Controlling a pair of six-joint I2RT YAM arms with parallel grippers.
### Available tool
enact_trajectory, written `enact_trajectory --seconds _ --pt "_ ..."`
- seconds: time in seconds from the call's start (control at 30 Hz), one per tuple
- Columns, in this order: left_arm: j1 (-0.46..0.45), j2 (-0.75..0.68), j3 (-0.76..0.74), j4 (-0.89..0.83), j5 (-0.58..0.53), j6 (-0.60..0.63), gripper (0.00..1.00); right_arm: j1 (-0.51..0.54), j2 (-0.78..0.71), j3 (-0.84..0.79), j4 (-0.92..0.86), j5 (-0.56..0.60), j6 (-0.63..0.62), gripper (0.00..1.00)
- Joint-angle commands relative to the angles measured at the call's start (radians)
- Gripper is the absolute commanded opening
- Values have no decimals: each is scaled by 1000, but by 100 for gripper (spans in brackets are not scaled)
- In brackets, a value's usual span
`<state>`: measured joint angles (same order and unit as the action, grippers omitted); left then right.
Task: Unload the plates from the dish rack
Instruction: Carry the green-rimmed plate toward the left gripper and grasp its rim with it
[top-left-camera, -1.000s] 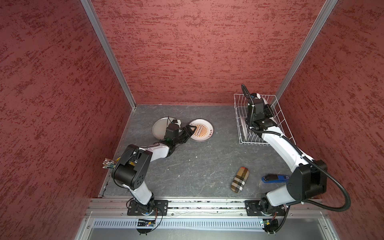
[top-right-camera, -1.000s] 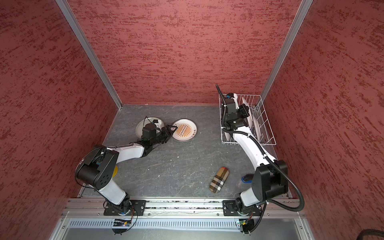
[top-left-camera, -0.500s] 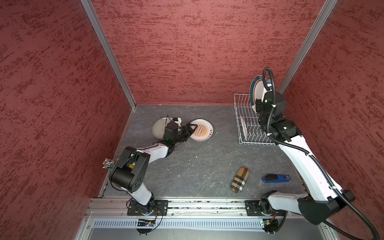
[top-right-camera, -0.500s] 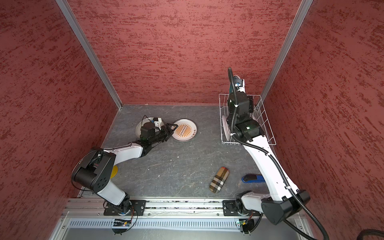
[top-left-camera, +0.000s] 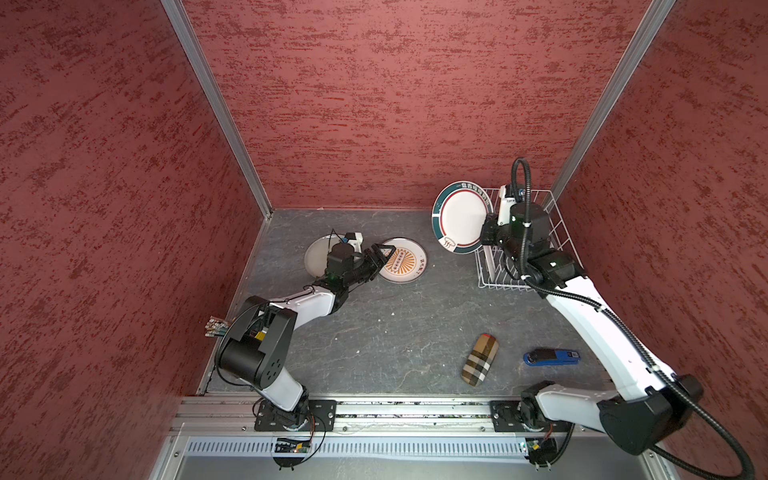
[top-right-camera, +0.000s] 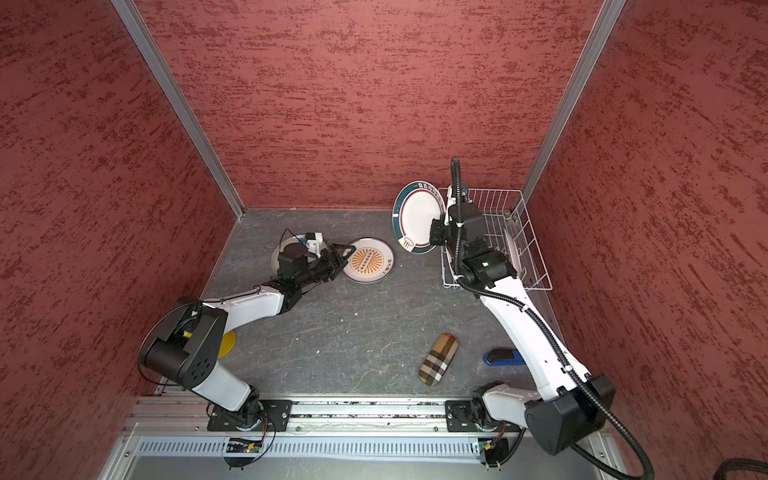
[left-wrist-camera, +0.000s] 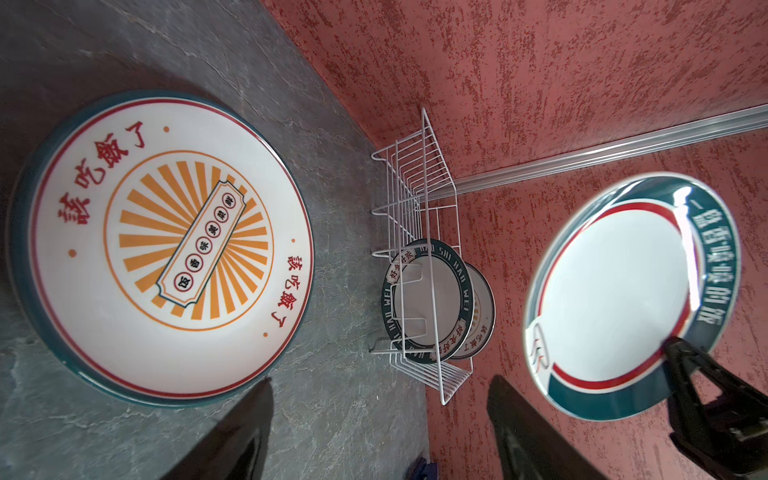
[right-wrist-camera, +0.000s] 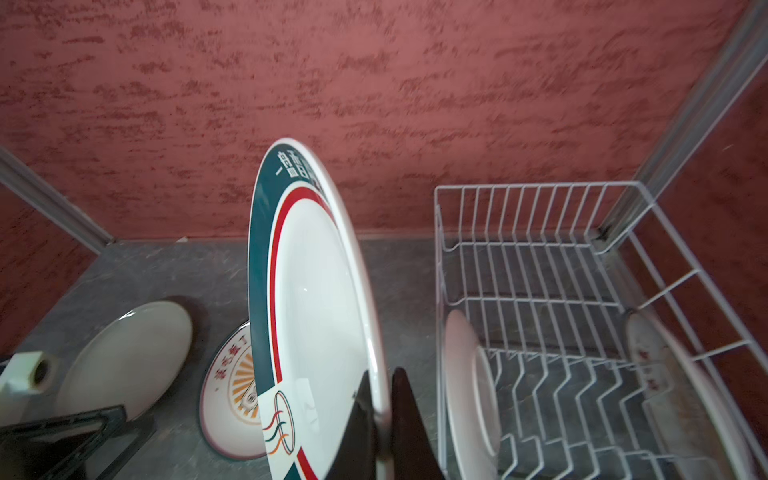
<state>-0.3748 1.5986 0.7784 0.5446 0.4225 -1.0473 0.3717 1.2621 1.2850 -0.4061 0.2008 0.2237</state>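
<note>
Right end effector clamped on rim of teal-rimmed plate, held upright in the air just left of dish rack. Two plates stand in the rack. Left end effector jaws apart, empty, at edge of sunburst plate, which lies flat beside grey plate. Plaid case and blue stapler lie near front, well apart from the plates. Grey stone-look surface, red textured walls.

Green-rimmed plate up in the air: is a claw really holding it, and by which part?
Yes. The right gripper pinches the green-rimmed plate by its rim, holding it upright. The left gripper is open and empty.
</note>
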Motion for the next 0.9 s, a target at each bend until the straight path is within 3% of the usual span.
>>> enact_trajectory --seconds 0.0,0.2,0.37,0.57,0.87 --pt "7 -13 10 33 18 -11 81 6 5 -33 140 -146 126 0" --pt "13 -24 24 14 26 4 81 6 22 -134 236 -231 238 0" --pt "46 17 95 -28 154 32 80 4 30 -214 347 -303 337 0" --pt "54 38 165 -131 225 79 79 -2 88 -251 461 -412 425 0" --pt "51 26 165 -188 208 122 77 -10 163 -231 512 -521 468 0"
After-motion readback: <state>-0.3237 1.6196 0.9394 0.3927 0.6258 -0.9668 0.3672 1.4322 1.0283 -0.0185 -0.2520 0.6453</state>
